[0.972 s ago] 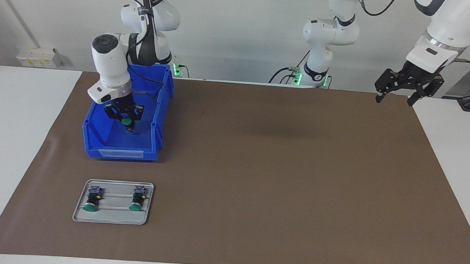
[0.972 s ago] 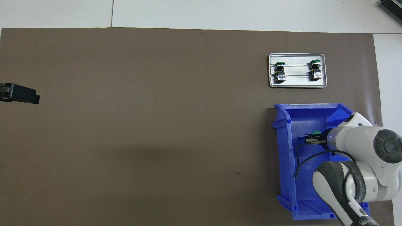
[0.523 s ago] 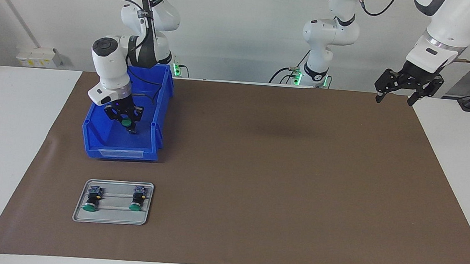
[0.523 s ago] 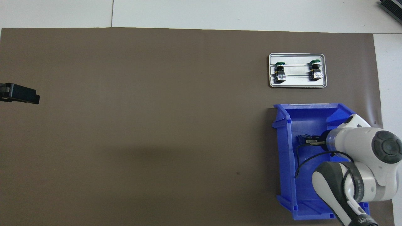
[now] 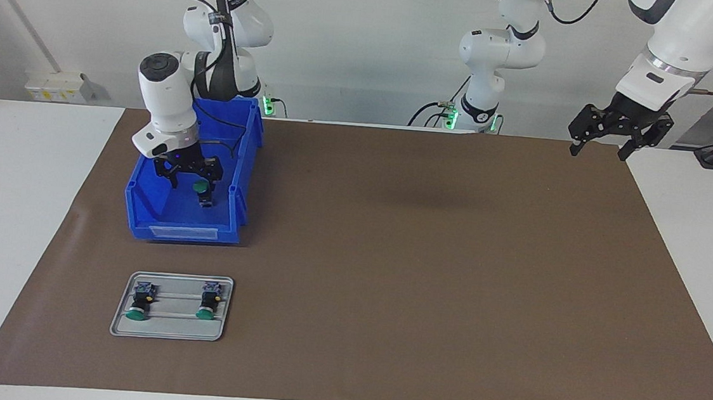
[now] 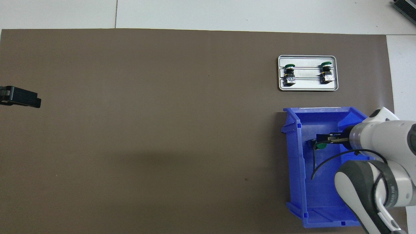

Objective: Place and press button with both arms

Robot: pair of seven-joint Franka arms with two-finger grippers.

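Right hand [image 5: 194, 179] has opened, leaving the button [image 5: 202, 190] in the bin [image 5: 164, 217].

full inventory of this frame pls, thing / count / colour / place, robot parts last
button: 1, green cap on a black body, in the blue bin, beside the right gripper's fingers.
buttons on the tray: 2, green caps, black bodies, lying side by side.
bin: 1, blue, at the right arm's end of the table, nearer to the robots than the tray.
tray: 1, silver-grey, on the mat.
mat: 1, brown, covers most of the white table.
right gripper: 1, black, open, inside the bin, not holding the button.
left gripper: 1, black, open, raised over the mat's corner at the left arm's end; this arm waits.
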